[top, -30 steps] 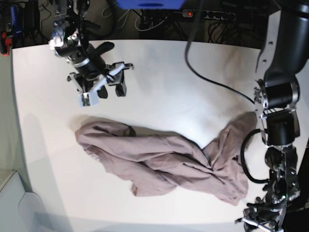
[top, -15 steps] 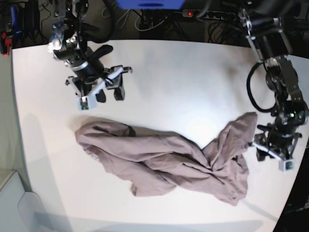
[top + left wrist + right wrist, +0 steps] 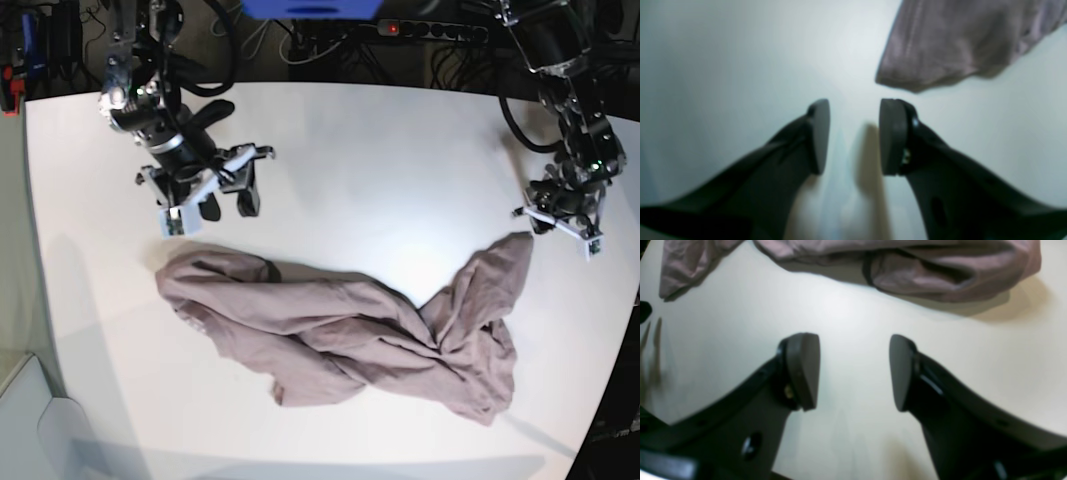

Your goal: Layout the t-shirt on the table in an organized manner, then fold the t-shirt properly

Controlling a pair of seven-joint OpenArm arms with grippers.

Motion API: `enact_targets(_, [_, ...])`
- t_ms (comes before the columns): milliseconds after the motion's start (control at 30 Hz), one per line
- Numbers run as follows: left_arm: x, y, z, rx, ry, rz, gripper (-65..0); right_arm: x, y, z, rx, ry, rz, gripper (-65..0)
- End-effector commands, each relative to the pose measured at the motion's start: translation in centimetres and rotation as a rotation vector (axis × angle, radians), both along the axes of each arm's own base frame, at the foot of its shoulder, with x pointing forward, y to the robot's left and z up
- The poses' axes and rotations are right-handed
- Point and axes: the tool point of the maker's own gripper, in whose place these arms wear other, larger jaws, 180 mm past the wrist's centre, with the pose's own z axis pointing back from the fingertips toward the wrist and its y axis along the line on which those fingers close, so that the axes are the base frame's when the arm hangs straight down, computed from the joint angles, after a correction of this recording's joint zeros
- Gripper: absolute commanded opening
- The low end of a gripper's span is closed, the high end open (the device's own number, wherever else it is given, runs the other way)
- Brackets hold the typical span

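Both pairs of jaws stand spread and empty over the table (image 3: 380, 150): the left gripper (image 3: 853, 136) just short of a t-shirt (image 3: 340, 330) corner, the right gripper (image 3: 853, 371) facing the twisted bundle. Each should pinch one outer edge, then pull apart, I'd say.

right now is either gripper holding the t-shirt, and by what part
Neither. The left gripper and right gripper are both open over bare table, clear of the crumpled t-shirt.
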Motion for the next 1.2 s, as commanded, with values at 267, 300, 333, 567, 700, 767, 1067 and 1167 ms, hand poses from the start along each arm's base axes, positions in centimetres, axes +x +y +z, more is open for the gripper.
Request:
enact_targets(267, [2.7, 0.6, 0.4, -0.021, -0.079, 0.025, -40.7, 0.2, -0.1, 0.8, 0.008, -0.031, -0.006, -31.0])
enact_targets(300, [2.9, 0.6, 0.5, -0.024, -0.081, 0.026, -40.7, 0.2, -0.1, 0.8, 0.008, -0.028, -0.006, -31.0])
enact_targets(333, [3.1, 0.6, 0.5, -0.025, -0.085, 0.027, -40.7, 0.2, -0.1, 0.7, 0.007, -0.028, -0.007, -30.9])
enact_targets(567, [4.8, -0.6, 1.4, -0.028, -0.112, -0.008, -36.8, 0.1, -0.4, 0.6, -0.006, -0.023, -0.002, -26.1])
enact_targets(700, [5.4, -2.4, 1.3, -0.025, -0.104, -0.065, -24.7, 0.1, -0.4, 0.6, -0.006, -0.023, -0.002, -25.0])
enact_targets(767, [5.7, -3.4, 1.2, -0.022, -0.098, -0.096, -20.3, 0.1, -0.4, 0.6, -0.006, -0.025, -0.002, -25.0])
enact_targets(1067, [4.8, -3.9, -3.6, -0.086, 0.034, -0.086, -28.1, 1.4, -1.2, 1.6, -0.037, -0.066, 0.005, -25.0])
enact_targets(1167, [4.4, -3.8, -4.1, -0.090, 0.047, -0.083, -48.2, 2.4, -2.6, 2.3, -0.066, -0.096, -0.013, -25.0])
